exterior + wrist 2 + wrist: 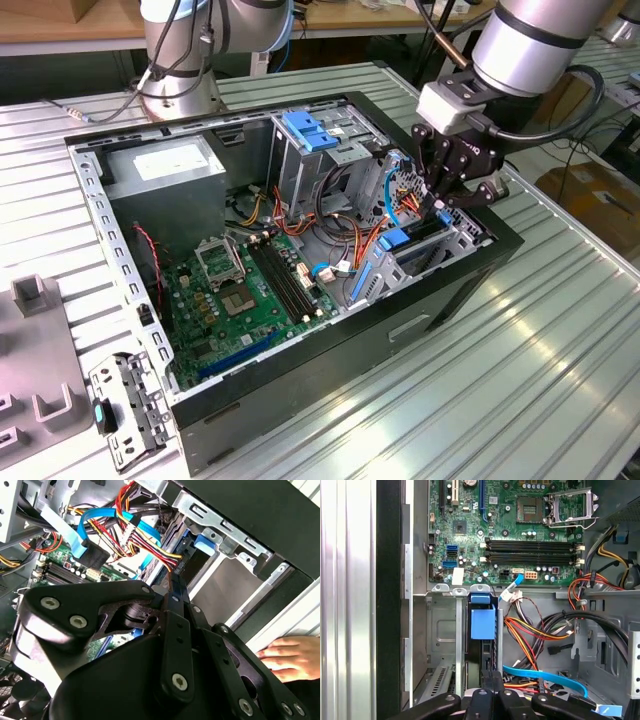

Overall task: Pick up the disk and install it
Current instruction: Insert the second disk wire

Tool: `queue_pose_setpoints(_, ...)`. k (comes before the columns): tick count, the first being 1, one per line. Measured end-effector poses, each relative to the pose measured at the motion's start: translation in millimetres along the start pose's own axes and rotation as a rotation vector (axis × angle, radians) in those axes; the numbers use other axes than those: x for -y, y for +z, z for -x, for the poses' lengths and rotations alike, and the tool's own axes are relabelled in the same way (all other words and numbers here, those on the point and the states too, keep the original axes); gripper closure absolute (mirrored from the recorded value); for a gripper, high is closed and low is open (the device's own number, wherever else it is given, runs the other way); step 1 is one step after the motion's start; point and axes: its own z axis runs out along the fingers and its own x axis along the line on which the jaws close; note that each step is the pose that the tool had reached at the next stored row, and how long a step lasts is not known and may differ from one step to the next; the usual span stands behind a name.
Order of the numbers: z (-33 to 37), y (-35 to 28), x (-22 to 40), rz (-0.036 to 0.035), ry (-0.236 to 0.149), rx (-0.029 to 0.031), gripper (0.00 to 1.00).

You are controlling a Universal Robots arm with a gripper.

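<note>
The disk (408,238), a dark body in bright blue rails, stands on edge in the drive bay at the open computer case's corner on the exterior view's right. Its blue end tab (482,622) shows in the first wrist view, and its dark side (196,556) in the second. My gripper (441,207) hangs straight over the bay. Its black fingers are shut together, and their tips (491,677) rest at the disk's outer edge, with no gap between them (175,587). Whether they press on the disk I cannot tell.
A green motherboard (240,290) lies on the case floor. A tall grey cage with a blue latch plate (308,130) stands behind. Red, yellow and blue cables (130,527) crowd next to the bay. A person's hand (285,655) rests outside the case wall. A loose bracket (125,410) lies beside the case.
</note>
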Motion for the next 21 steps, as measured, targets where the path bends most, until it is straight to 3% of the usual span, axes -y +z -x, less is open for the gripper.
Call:
queue_pose_setpoints(7, 0.1, -11.1, 0.1, 0.0, 0.0, 0.0, 0.89)
queue_pose_setpoints(14, 0.4, -31.4, 0.3, 0.0, 0.0, 0.0, 0.89)
queue_pose_setpoints(21, 0.4, -32.9, 0.3, 0.0, 0.0, 0.0002, 0.89)
